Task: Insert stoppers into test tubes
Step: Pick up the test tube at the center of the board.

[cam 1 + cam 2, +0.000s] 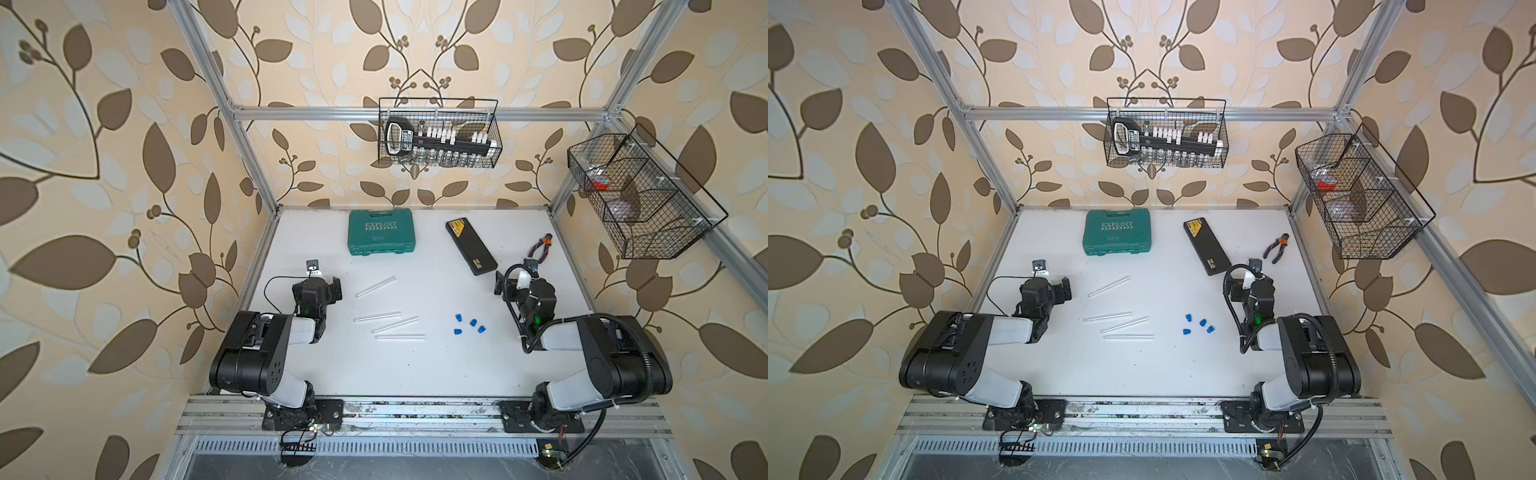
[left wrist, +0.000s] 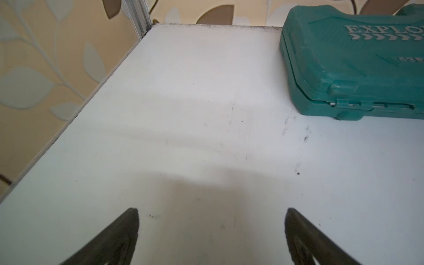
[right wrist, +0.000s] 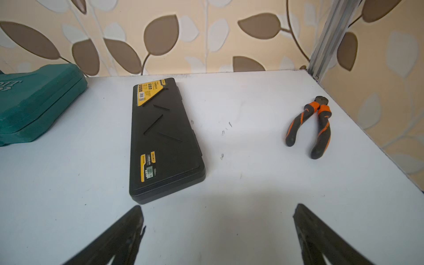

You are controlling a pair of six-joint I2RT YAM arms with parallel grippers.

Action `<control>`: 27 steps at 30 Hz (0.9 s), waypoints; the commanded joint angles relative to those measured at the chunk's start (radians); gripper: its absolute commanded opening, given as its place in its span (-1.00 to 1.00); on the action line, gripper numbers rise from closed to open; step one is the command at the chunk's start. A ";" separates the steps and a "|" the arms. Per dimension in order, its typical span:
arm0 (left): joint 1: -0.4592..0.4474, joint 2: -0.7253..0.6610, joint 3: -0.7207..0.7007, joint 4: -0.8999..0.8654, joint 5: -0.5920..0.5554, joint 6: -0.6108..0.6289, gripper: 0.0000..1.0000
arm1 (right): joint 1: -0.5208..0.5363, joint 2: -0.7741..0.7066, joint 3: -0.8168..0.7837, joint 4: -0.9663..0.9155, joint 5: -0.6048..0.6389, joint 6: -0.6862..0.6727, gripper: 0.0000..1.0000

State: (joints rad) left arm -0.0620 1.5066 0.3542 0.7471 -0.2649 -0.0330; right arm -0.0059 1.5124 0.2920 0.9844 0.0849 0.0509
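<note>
four slender clear test tubes (image 1: 377, 316) lie flat left of centre on the white tabletop (image 1: 415, 374), none touching: one sits farther back at an angle, and three lie nearer in a loose row. four small bright blue plastic stoppers (image 1: 473, 322) sit in a loose cluster to the right of the tubes, apart from them and not in any tube. along the far edge lie one closed teal plastic tool case (image 1: 381, 232) and, to its right, one flat black case (image 1: 471, 246) with yellow labels. one pair of orange-and-black pliers (image 1: 1276, 248) lies near the far right corner. the left pincer (image 2: 211, 213) is spread wide and holds nothing, over bare tabletop left of the far tube. the right pincer (image 3: 218, 207) is also spread and empty, at the near end of the black case. two black wire baskets (image 1: 438, 99) hang on the aluminium frame (image 1: 291, 113), one at the back and one on the right. beige wallpaper (image 1: 104, 166) with brown leaves surrounds the cell.
</note>
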 commanded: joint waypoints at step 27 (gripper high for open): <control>0.004 -0.095 0.035 -0.070 0.054 0.013 0.98 | 0.006 -0.103 0.001 -0.051 0.017 -0.005 0.99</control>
State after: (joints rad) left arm -0.0620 1.4948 0.3550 0.7288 -0.2527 -0.0303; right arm -0.0055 1.4944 0.2916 0.9714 0.0868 0.0509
